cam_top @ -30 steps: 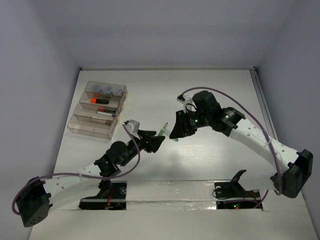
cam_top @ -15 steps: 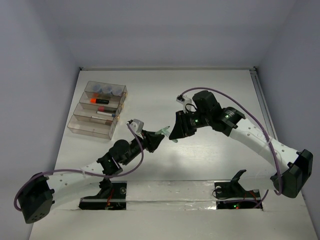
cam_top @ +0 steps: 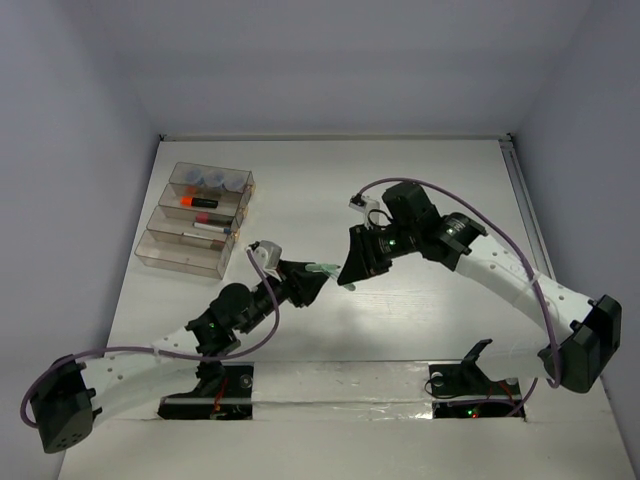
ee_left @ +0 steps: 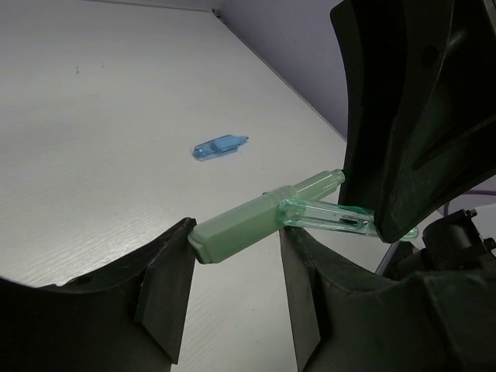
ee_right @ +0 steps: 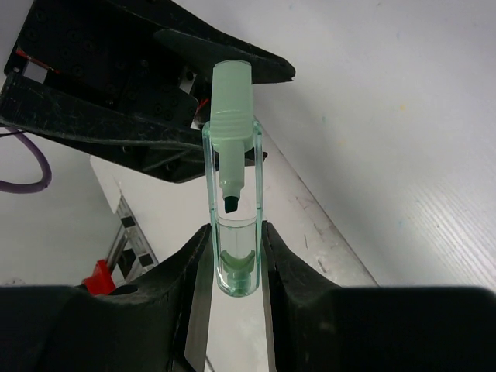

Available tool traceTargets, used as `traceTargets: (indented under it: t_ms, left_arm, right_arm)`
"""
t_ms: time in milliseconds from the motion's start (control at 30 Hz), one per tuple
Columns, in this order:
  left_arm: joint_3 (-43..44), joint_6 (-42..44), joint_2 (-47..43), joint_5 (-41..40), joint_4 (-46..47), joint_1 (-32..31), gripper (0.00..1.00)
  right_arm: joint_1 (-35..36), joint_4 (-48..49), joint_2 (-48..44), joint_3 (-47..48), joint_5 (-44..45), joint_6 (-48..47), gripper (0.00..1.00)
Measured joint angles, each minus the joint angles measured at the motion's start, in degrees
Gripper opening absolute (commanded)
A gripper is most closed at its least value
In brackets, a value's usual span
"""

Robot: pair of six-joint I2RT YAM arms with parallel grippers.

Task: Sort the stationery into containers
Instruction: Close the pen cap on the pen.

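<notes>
White tabletop (cam_top: 420, 170) below, seat your left gripper (ee_left: 236, 260), grip unclear, squarely on the near end of the pale green marker (ee_left: 248, 221) before the right gripper (ee_right: 235, 252), clamped on its far cap end, releases; containers (cam_top: 180, 263) sit well beyond it.

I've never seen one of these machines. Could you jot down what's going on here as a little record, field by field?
Held item: pale green marker, in the air between both arms
Right claw: shut on the marker's clear cap
Left claw: straddles the marker's body; grip unclear
Bins: clear, far left; grey-blue pots in the rearmost, orange highlighter in the next
Loose on table: small blue item
</notes>
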Motion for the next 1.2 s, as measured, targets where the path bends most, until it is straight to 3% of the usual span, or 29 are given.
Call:
traceTargets:
  t_ms: [400,533,633,1200]
  left_arm:
    - [0.57,3.91,-3.61,-2.27,-4.50,-6.58,0.46]
    - [0.61,4.96,-9.79,-3.85,-6.14,-7.23,0.58]
    - [0.61,5.53,-13.44,-4.72,-6.62,-7.23,0.61]
    - [3.37,7.67,-3.65,-3.96,-6.51,-7.78,0.50]
  right_arm:
    - [-4.39,-6.73,2.43,3.50,-6.05,-1.99,0.04]
    - [-5.22,-8.04,2.34,4.17,-7.50,-1.44,0.03]
    - [-5.42,-8.66,2.32,4.17,-9.03,-0.79,0.02]
    - [-5.86,-9.79,1.57,5.66,-10.54,-0.35,0.02]
